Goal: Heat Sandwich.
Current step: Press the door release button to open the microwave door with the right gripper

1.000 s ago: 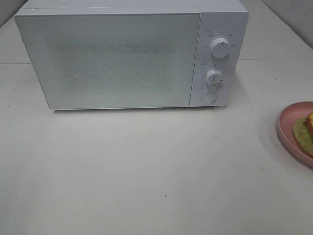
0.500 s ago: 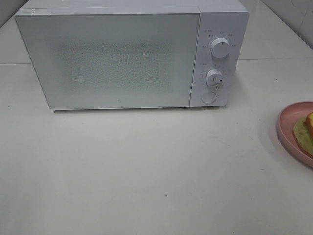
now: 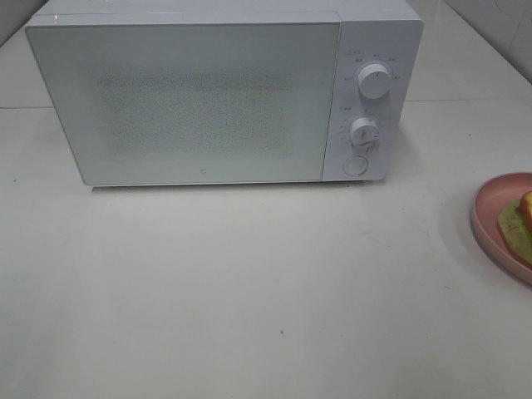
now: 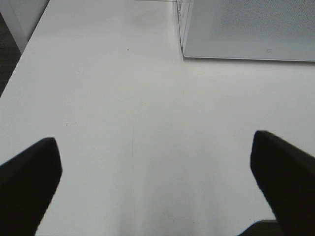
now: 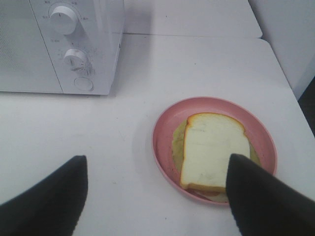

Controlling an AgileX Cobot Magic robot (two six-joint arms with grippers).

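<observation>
The sandwich [image 5: 214, 150], pale bread with an orange-yellow crust and a green layer under it, lies on a round pink plate [image 5: 165, 130]. In the exterior high view only a sliver of the sandwich [image 3: 517, 224] and the plate [image 3: 490, 216] shows at the right edge. The white microwave [image 3: 208, 91] stands at the back with its door shut; it also shows in the right wrist view [image 5: 64, 44] and the left wrist view [image 4: 246, 27]. My right gripper [image 5: 157, 196] is open above the table, short of the plate. My left gripper [image 4: 155, 172] is open and empty over bare table.
The microwave has two dials [image 3: 374, 81] and a round button [image 3: 355, 165] on its right panel. The white table's left edge [image 4: 17, 64] and right edge [image 5: 288, 83] are near. A white panel rises at each side of the table.
</observation>
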